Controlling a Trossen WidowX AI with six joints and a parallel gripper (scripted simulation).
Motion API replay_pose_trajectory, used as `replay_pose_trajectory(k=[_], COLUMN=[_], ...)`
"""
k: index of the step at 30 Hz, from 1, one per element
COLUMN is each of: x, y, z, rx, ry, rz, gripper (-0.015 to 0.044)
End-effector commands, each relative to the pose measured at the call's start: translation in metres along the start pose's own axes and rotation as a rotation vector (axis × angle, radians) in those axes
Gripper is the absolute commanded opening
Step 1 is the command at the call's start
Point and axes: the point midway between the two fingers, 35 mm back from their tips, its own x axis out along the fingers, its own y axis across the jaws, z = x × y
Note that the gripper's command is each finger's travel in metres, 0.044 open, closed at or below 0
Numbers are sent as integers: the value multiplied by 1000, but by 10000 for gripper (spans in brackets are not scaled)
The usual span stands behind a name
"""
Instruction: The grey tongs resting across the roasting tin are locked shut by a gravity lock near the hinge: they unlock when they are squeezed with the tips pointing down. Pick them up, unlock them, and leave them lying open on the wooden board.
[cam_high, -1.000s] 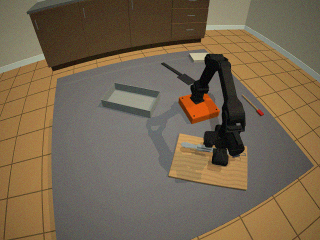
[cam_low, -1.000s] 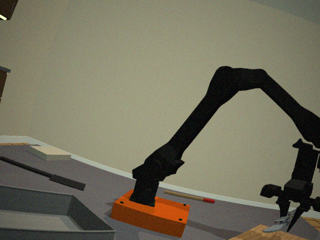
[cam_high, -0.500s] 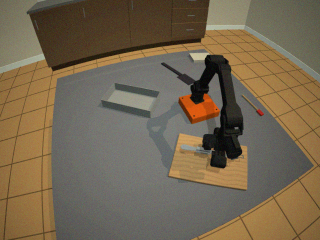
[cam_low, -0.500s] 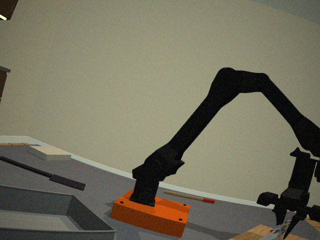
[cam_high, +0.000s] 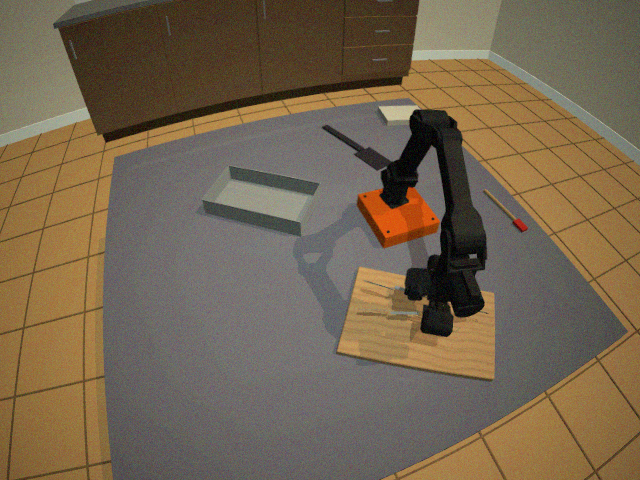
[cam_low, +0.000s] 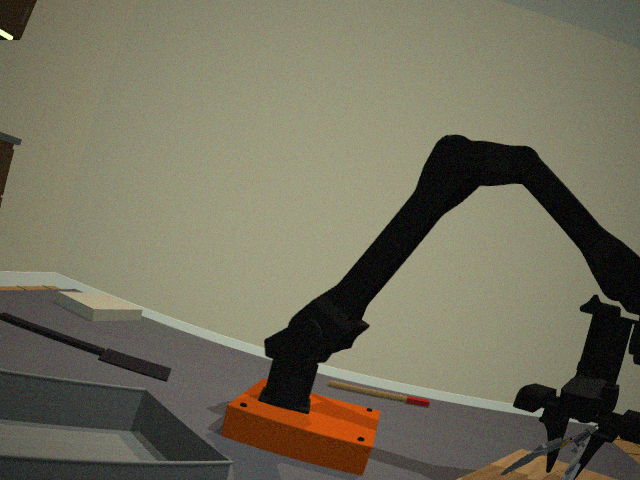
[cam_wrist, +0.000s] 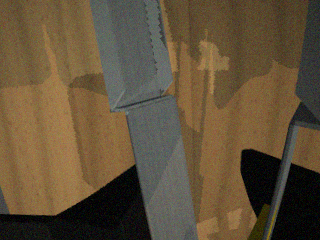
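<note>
The grey tongs (cam_high: 401, 310) (cam_low: 532, 452) (cam_wrist: 155, 150) are low over the wooden board (cam_high: 439, 356) (cam_low: 491, 472) (cam_wrist: 40, 150), with their two arms spread apart in a V. My gripper (cam_low: 568, 461) points down at the board's far part. Its fingers stand partly apart around the tongs, one on the outside of each arm. In the wrist view one arm runs up the middle and the other shows at the right edge. The grey roasting tin (cam_high: 253, 214) (cam_low: 170, 434) stands to the left with nothing in it.
The arm's orange base (cam_high: 398, 217) (cam_low: 299, 428) sits behind the board. A black spatula (cam_high: 356, 147) (cam_low: 103, 353) and a beige block (cam_high: 397, 113) (cam_low: 98, 305) lie at the back. A wooden stick with a red tip (cam_high: 504, 209) (cam_low: 379, 393) lies right of the base. Brown cabinets (cam_high: 232, 51) line the far wall.
</note>
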Motion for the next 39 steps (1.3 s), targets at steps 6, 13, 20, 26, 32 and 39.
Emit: replay_pose_trajectory(k=[6, 13, 20, 26, 32, 39], x=[0, -7, -47, -61, -64, -111], y=[0, -11, -91, -150, -150, -147], z=[0, -2, -9, -1, -1, 0], rx=[0, 1, 3, 4, 4, 1], ry=[0, -1, -1, -1, -1, 6], rz=[0, 1, -6, -11, -11, -6], gripper=[401, 440, 440, 440, 440, 440])
